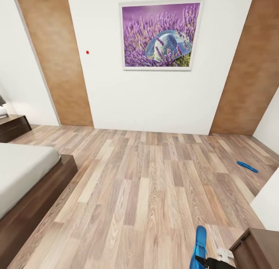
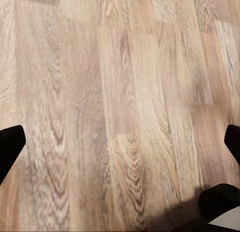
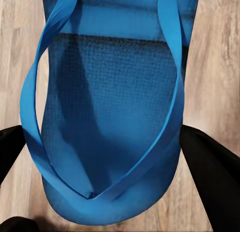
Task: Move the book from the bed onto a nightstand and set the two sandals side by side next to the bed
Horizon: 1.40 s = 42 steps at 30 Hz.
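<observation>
The right gripper is clamped across one blue sandal, long axis pointing ahead; its mate lies well right; the bed waits left; the left gripper's fingers stand apart, empty.

The wood-plank floor has a soft sheen; the sandal sole is matt, dimpled.

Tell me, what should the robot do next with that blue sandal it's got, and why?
Probably carry the sandal left across the floor toward the bed. The right hand has its fingers on both sides of the sole, seemingly gripping it, yet it sits low at the right, far from the bed. The other sandal lies farther right, to fetch later.
</observation>
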Tool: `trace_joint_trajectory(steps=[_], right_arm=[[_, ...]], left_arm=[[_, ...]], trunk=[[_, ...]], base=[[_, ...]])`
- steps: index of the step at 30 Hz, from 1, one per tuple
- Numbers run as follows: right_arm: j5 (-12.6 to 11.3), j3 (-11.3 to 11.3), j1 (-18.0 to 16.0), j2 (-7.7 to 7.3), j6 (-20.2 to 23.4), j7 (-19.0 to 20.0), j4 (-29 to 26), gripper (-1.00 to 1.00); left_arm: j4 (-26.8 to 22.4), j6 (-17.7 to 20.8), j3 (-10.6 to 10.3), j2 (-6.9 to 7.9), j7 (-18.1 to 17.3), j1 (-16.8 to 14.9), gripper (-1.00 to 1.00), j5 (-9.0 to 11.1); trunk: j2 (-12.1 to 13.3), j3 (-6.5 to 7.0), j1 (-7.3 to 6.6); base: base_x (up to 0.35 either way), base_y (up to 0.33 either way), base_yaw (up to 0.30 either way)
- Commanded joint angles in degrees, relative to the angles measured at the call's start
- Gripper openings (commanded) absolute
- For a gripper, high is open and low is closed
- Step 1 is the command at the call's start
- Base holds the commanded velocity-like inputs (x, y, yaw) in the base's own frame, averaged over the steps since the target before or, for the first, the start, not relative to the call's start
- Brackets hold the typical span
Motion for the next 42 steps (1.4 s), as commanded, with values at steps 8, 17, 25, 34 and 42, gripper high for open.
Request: trace_joint_trajectory(steps=[8, 17, 25, 34, 42], right_arm=[[-0.09, -0.15, -0.04, -0.02, -0.09, 0.18, 0.06, -1.0], [-0.09, -0.15, -0.04, -0.02, -0.09, 0.18, 0.09, -1.0], [-0.09, -0.15, -0.04, 0.0, -0.1, 0.13, 0.07, -1.0], [-0.09, -0.15, -0.04, 0.0, -0.1, 0.09, 0.09, -1.0], [-0.09, -0.15, -0.04, 0.05, -0.09, 0.09, 0.09, -1.0]], left_arm=[[0.07, -0.15, -0.28, 0.04, -0.04, -0.04, 1.0, 0.58], [0.07, -0.15, -0.28, 0.04, -0.04, -0.04, 1.0, 0.57], [0.07, -0.15, -0.28, 0.04, -0.04, -0.04, 1.0, 0.59], [0.07, -0.15, -0.28, 0.04, -0.04, -0.04, 1.0, 0.59], [0.07, -0.15, -0.28, 0.04, -0.04, -0.04, 1.0, 0.59]], trunk=[[-0.02, -0.05, 0.03], [-0.02, -0.05, 0.03], [-0.02, -0.05, 0.03], [-0.02, -0.05, 0.03], [-0.02, -0.05, 0.03]], base=[[0.32, 0.0, 0.0], [0.32, 0.0, 0.0], [0.32, 0.0, 0.0], [0.32, 0.0, 0.0], [0.32, 0.0, 0.0]])
